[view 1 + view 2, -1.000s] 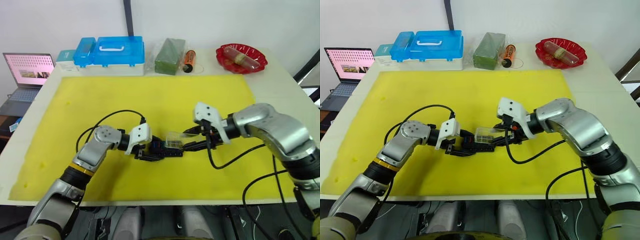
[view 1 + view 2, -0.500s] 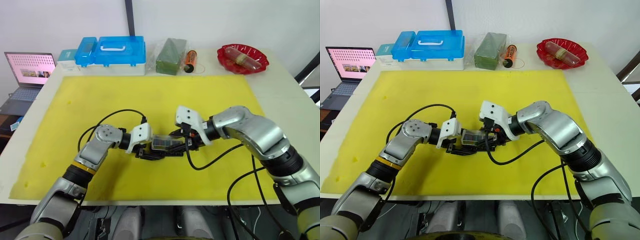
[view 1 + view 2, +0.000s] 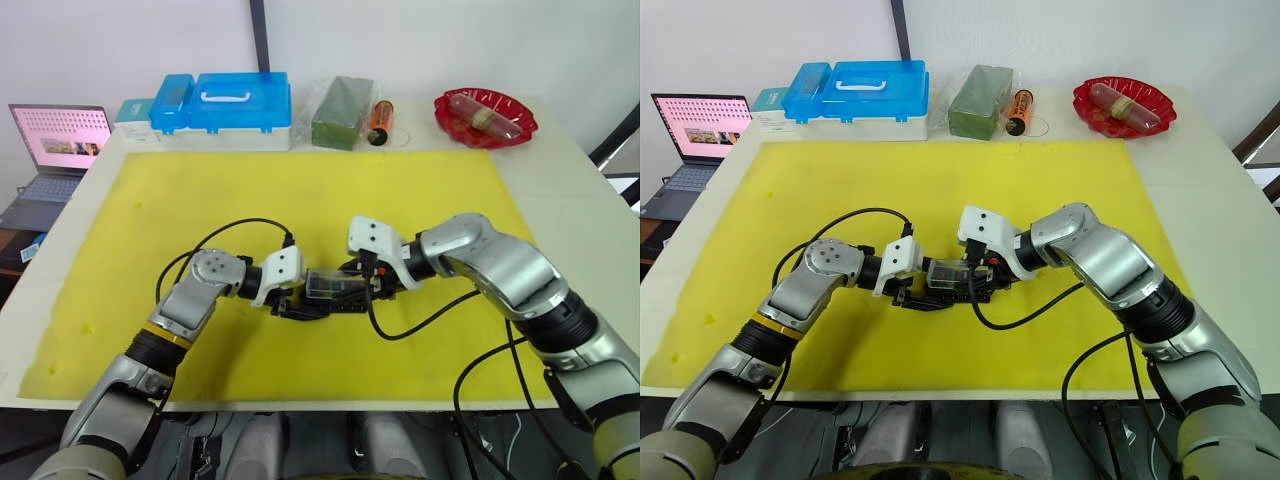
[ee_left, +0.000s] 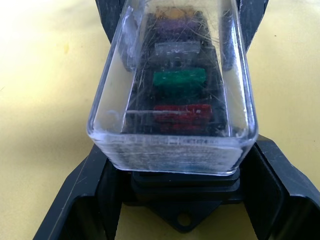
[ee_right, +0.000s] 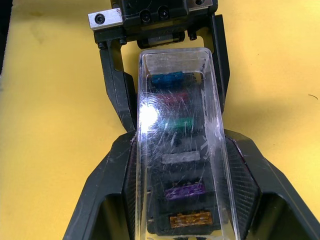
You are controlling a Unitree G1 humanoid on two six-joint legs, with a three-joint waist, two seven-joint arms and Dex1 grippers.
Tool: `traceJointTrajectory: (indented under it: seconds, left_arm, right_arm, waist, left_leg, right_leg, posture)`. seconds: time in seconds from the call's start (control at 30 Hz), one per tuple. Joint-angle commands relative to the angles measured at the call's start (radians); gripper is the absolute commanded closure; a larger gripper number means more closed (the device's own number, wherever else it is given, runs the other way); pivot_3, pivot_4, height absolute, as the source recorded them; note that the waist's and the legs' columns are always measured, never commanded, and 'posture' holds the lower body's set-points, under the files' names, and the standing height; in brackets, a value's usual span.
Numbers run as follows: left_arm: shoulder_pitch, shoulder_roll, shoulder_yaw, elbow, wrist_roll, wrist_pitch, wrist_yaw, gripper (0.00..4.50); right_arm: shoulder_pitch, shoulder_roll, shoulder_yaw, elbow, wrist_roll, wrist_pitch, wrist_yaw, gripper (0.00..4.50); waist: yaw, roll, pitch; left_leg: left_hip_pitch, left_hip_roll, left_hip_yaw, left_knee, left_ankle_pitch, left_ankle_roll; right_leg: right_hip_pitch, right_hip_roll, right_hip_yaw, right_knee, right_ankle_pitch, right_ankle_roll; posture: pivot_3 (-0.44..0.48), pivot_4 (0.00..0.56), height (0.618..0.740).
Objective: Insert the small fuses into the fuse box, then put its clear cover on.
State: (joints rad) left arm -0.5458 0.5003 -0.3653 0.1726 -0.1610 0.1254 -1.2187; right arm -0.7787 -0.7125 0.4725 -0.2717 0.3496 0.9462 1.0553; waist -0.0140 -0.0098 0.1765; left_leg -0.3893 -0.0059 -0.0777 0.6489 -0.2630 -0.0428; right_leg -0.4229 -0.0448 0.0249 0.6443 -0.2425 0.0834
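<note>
Near the yellow worktop's middle, our left hand grips the small black fuse box. Our right hand holds the transparent rectangular cover over the coloured fuses; we press squarely, evenly.

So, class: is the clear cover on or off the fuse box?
On: the cover sits over the fuse box, fuses showing through it.

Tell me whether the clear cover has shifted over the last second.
Yes. The clear cover has moved toward the robot's left along the yellow mat, onto the fuse box.
</note>
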Motion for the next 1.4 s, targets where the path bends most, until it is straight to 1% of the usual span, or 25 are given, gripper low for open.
traceJointTrajectory:
  seconds: [0.03,0.47,0.53,1.1,1.4]
  left_arm:
    - [0.008,0.005,0.008,-0.01,0.021,0.003,0.011,1.74]
    - [0.011,0.003,0.006,-0.015,0.018,0.004,0.011,1.74]
    - [0.012,0.002,0.006,-0.017,0.018,0.005,0.012,1.74]
    - [0.018,-0.003,0.006,-0.026,0.019,0.014,0.02,1.74]
    - [0.017,-0.005,0.006,-0.024,0.02,0.014,0.022,1.74]
  right_arm:
    - [-0.005,-0.002,0.003,-0.007,-0.009,-0.007,0.015,2.6]
    - [0.014,0.008,-0.005,0.001,-0.027,-0.031,0.02,2.6]
    - [0.013,0.014,-0.011,0.004,-0.024,-0.028,0.017,1.87]
    - [-0.023,0.016,-0.041,0.02,-0.006,-0.006,0.037,1.87]
    - [-0.024,0.003,-0.054,0.002,0.013,0.009,0.053,1.87]
  waist:
    - [0.0,0.0,0.0]
    - [0.0,0.0,0.0]
    - [0.0,0.0,0.0]
    - [0.0,0.0,0.0]
    - [0.001,0.0,0.0]
  left_leg:
    - [0.0,0.0,0.0,0.0,0.0,0.0]
    - [0.0,0.0,0.0,0.0,0.0,0.0]
    - [0.0,0.0,0.0,0.0,0.0,0.0]
    - [0.0,0.0,0.0,0.0,0.0,0.0]
    - [0.0,0.0,0.0,0.0,0.0,0.0]
  right_leg:
    - [0.0,0.0,0.0,0.0,0.0,0.0]
    - [0.0,0.0,0.0,0.0,0.0,0.0]
    - [0.0,0.0,0.0,0.0,0.0,0.0]
    - [0.0,0.0,0.0,0.0,0.0,0.0]
    - [0.0,0.0,0.0,0.0,0.0,0.0]
  posture:
    - [0.0,0.15,0.74]
    - [0.0,0.15,0.74]
    - [0.0,0.15,0.74]
    - [0.0,0.15,0.74]
    - [0.0,0.15,0.74]
